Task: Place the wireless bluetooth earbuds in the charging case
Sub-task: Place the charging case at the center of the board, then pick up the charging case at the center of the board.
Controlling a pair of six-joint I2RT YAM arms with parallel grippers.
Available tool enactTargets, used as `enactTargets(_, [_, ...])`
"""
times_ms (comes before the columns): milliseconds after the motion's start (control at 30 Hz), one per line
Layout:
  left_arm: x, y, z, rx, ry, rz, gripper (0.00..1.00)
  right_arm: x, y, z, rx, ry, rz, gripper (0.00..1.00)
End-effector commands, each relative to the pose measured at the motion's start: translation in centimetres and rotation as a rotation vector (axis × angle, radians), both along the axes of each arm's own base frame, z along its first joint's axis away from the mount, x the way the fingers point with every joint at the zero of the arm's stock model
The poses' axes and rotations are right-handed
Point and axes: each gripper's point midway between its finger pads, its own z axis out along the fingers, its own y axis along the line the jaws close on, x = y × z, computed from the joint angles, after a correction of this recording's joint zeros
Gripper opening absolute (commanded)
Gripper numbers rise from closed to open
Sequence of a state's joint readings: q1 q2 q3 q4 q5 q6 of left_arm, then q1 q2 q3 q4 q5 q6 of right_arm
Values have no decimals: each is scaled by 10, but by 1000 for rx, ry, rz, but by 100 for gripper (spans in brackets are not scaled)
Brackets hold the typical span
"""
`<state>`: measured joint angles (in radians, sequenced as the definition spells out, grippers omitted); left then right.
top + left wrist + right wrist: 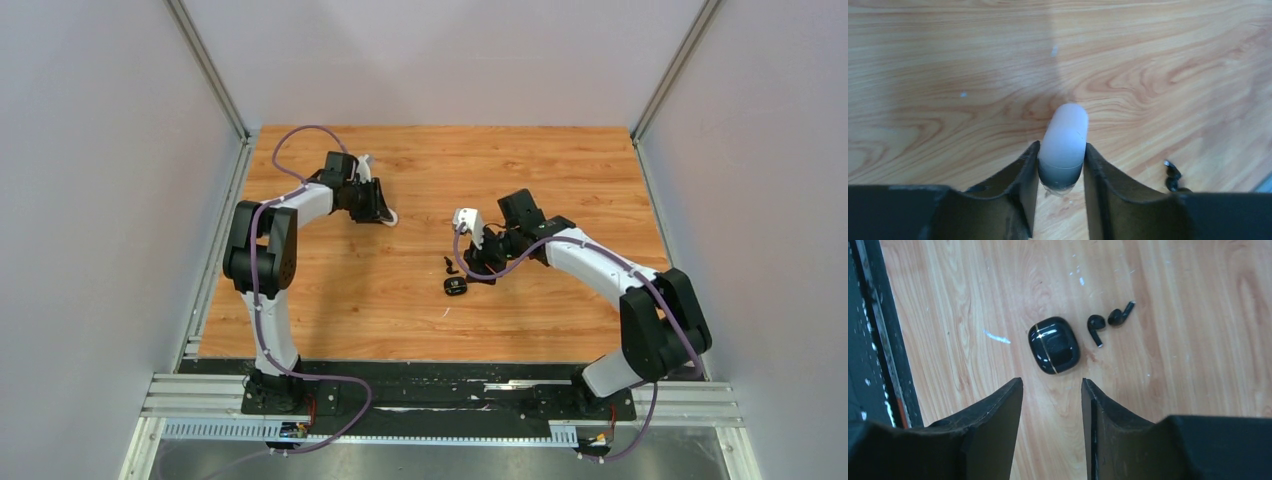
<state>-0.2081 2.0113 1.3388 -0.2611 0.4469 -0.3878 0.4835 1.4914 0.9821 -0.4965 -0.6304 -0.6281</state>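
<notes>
The left tool (1060,152) is clamped on a white rounded object (1065,127) over the table (948,60). The right tool (1052,384) has its jaws apart and holds nothing, positioned above a closed black charging case (1054,345). Two black earbuds (1094,321) lie close together on the table, just right of the case in the right wrist view.

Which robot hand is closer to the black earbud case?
Right. The right gripper hovers open just above the black earbud case, which lies ahead of its fingertips. The left gripper is far off to the left, shut on a white case.
</notes>
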Motion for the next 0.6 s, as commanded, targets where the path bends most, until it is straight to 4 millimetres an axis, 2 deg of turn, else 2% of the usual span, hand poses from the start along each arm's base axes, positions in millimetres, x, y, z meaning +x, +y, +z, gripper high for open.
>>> enactTargets(0, [5, 31, -14, 103, 42, 97, 53, -13, 6, -6, 22, -46, 207, 46])
enactTargets(67, [7, 40, -6, 115, 25, 108, 62, -13, 5, -13, 10, -85, 262, 46])
enactTargets(233, [12, 59, 39, 127, -62, 117, 75, -13, 2, -30, -15, -174, 382, 47])
enactTargets(300, [9, 65, 55, 134, -86, 114, 77, -13, 2, -35, -20, -180, 393, 47])
enactTargets(400, [-3, 74, 79, 130, -107, 128, 77, -15, 3, -43, -27, -193, 427, 47])
enactTargets(567, [-33, 72, 95, 83, -96, 140, 77, -11, 11, -51, -31, -196, 422, 48])
